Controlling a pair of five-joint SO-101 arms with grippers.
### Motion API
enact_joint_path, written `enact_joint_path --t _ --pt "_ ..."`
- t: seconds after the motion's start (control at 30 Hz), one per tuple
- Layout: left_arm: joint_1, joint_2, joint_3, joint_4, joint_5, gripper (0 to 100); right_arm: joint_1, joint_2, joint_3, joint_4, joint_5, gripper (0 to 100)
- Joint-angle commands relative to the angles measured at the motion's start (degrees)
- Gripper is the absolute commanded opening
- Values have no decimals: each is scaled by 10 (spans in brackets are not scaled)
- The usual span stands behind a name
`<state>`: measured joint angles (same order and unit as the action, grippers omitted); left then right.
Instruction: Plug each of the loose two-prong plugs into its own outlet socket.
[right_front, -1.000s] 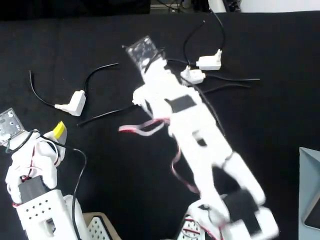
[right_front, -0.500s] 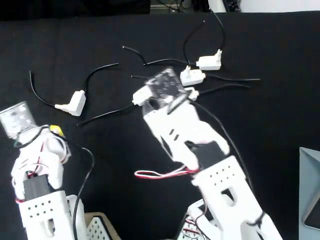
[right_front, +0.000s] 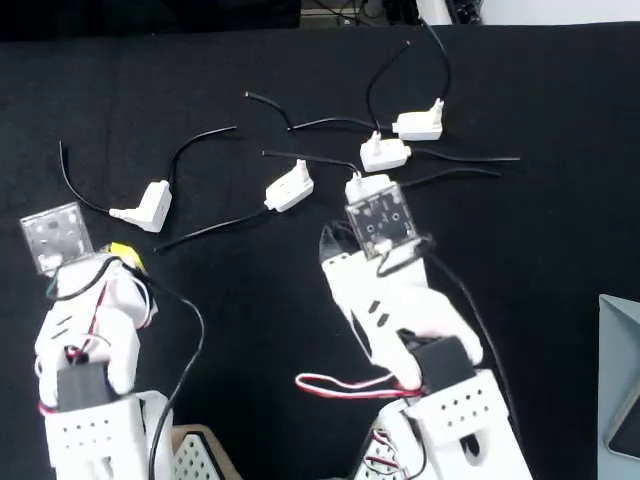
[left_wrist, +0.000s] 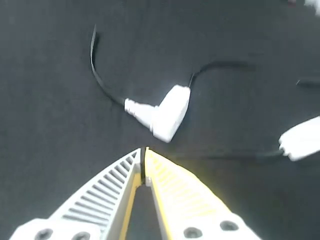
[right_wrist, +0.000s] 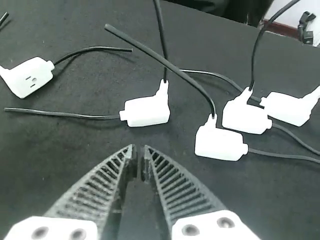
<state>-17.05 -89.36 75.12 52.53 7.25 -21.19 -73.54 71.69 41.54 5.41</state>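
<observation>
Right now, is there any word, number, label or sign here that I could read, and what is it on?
No text can be read.
White plugs: no print on the sides that show.
Socket block: slots only, no lettering.
Square boards near the top of each robot arm: any marks are too small and blurred to read.

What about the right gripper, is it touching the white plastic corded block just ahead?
Apart. The right wrist view shows bare black table between the right gripper and the white plastic corded block.
</observation>
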Motion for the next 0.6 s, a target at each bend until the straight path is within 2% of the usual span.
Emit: enact_joint_path --t 0.0,0.07,0.4,0.57 --pt "6 -103 27 2 2 30 4 -36 24 0 -4 14" --pt "12 -159 59 2 -1 33 4 -38 36 0 -4 14" --pt "112 -149 130 2 -69 34 4 -41 102 -1 -73 16" --pt "151 -149 166 -2 -120 34 4 -41 145 -1 -84 16"
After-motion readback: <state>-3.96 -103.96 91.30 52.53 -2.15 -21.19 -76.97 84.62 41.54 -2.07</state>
